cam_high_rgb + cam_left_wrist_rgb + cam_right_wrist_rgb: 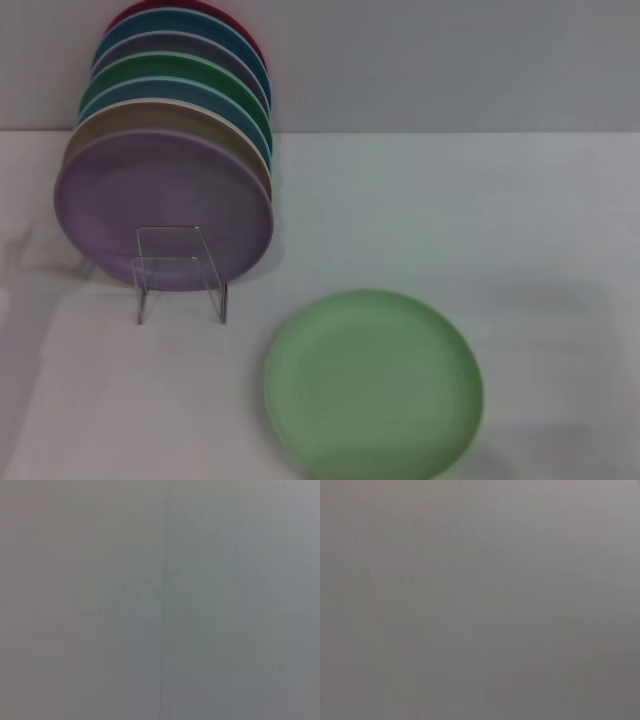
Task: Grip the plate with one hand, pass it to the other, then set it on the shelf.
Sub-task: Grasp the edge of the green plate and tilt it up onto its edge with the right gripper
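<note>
Nearest to the robot, at about 5 o'clock on the white tabletop (480, 210), the light green plate (373, 384) lies flat, with nothing touching it. Farther away, at about 10 o'clock, stands the wire shelf (180, 272), and its front loops are free. Behind these loops a row of plates stands upright in it, one after another: the lilac plate (150, 195) is first, then a tan plate (240, 150), then a darker green plate (160, 72) among blue ones, and a red plate (170, 8) is last, near the grey wall (450, 60). No writing or label can be read on anything. Neither the left hand nor the right hand is visible, so I cannot tell whether they are released or clenched; both wrist views show only a plain grey surface.
</note>
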`<state>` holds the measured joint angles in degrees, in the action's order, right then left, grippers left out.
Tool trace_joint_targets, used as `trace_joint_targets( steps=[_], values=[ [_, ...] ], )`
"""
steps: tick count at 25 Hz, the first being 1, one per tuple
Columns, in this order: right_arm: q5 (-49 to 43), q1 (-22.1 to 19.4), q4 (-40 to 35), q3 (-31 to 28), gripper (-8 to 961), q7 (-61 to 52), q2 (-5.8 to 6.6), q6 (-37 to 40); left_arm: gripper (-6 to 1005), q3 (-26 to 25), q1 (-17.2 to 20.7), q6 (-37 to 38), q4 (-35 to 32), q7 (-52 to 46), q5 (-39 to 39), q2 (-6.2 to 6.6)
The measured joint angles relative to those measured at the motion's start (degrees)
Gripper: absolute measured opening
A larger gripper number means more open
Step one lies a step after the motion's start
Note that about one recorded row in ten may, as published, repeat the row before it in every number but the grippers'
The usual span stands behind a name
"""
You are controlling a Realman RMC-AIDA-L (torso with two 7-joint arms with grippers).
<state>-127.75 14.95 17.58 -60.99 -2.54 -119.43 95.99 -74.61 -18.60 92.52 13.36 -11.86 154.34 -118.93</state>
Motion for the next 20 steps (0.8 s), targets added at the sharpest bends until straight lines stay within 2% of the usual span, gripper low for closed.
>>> trace_joint_targets(
  steps=[6, 11, 13, 17, 20],
  values=[
    [-0.2, 1.6, -0.1, 0.0, 622, 3.6, 0.2, -3.0, 834, -0.2, -0.3, -0.2, 0.0, 0.3, -0.1, 0.02],
    [0.8, 3.3, 3.1, -1.0, 623, 25.4, 0.06, -8.3, 833, -0.5, -0.7, -0.3, 0.0, 0.4, -0.1, 0.15],
    [2.7, 3.2, 6.9, -2.1, 623, 33.3, 0.12, -11.7, 833, -0.5, -0.9, -0.4, 0.0, 0.4, -0.1, 0.18],
    [4.5, 1.3, 16.1, -5.3, 624, 39.0, 0.8, -20.4, 833, -0.6, -1.1, -0.6, 0.0, 0.5, -0.2, 0.2],
    [4.4, -1.6, 26.0, -8.3, 623, 39.8, 1.93, -32.9, 833, -0.6, -1.4, -0.6, 0.0, 0.5, -0.2, 0.2]
  ],
)
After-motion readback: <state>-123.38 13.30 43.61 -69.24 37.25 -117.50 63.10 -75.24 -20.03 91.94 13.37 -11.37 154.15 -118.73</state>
